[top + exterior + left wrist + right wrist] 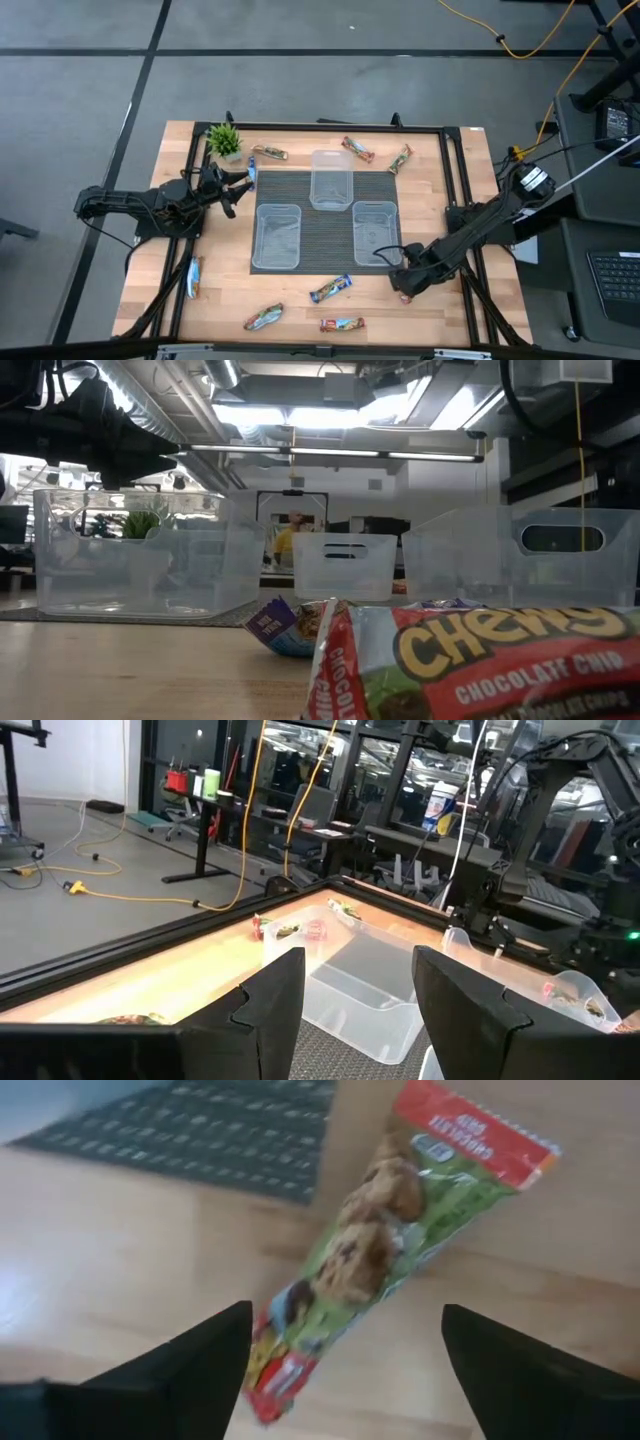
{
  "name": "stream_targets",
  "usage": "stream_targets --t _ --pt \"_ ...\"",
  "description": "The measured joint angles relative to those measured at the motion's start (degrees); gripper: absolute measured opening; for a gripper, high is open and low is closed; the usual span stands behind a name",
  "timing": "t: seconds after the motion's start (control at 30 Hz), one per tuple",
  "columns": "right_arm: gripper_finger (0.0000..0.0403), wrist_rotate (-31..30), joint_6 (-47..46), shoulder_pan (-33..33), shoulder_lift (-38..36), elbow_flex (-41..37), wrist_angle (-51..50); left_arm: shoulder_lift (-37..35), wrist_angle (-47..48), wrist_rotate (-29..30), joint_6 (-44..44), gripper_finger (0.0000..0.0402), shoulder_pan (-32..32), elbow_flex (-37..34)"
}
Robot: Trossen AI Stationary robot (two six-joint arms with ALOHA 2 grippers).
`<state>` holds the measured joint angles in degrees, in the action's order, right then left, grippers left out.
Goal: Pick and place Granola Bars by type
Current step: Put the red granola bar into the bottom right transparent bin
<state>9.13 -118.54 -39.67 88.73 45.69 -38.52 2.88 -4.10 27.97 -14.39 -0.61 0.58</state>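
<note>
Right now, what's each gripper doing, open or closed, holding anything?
Left gripper: open, empty, above the mat's edge.
Right gripper: open, empty, over a red-and-green wrapped granola bar.

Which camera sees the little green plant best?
The high view: the potted plant stands whole at the table's far left corner. The low view shows it only through a clear tub. The wrist views miss it.

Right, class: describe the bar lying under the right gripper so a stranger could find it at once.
Start at the dark ribbed mat in the middle of the wooden table, then go to its front right corner, where the right gripper hangs open. Beneath it lies a shiny red-and-green granola bar; unlike the other bars, it sits between open fingers.
</note>
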Motion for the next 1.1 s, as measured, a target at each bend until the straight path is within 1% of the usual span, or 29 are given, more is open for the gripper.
stream_targets --t 0.2,0.3,0.4,0.67,0.7,0.8,0.9,0.97,1.1 --pt "0.0324 0.15 -2.45 0.03 4.14 0.17 0.31 -0.01 -0.02 0.00 -0.04 0.0180 0.01 0.00" --pt "0.0299 0.28 -2.73 0.03 4.99 0.24 0.70 0.01 -0.12 0.00 -0.05 0.0180 0.00 0.00" --pt "0.0247 0.26 -2.73 0.07 5.03 0.24 0.74 0.01 -0.15 0.00 -1.17 0.0180 0.01 0.00" --pt "0.0040 1.73 -1.16 0.01 4.61 0.15 0.28 -0.01 0.04 0.00 -1.36 0.0180 0.01 0.00" --pt "0.0034 1.68 -1.11 -0.01 4.23 0.09 0.31 -0.01 0.06 0.01 -1.36 0.0180 0.00 0.00" --pt "0.0033 1.45 -1.10 -0.04 2.94 -0.07 -0.48 0.00 0.07 0.01 -1.36 0.0180 0.00 0.00" --pt "0.0051 2.68 -1.04 -0.22 0.85 -0.13 -1.13 -0.01 0.07 0.02 -1.37 0.0180 0.00 0.00" --pt "0.0055 2.95 -1.10 -1.03 -1.09 0.03 -1.40 -0.01 0.07 0.02 -1.38 0.0180 0.01 0.00" --pt "0.0030 2.02 -1.05 -3.17 -5.44 3.84 -7.52 0.00 0.11 0.02 -1.38 0.0180 0.00 0.00"
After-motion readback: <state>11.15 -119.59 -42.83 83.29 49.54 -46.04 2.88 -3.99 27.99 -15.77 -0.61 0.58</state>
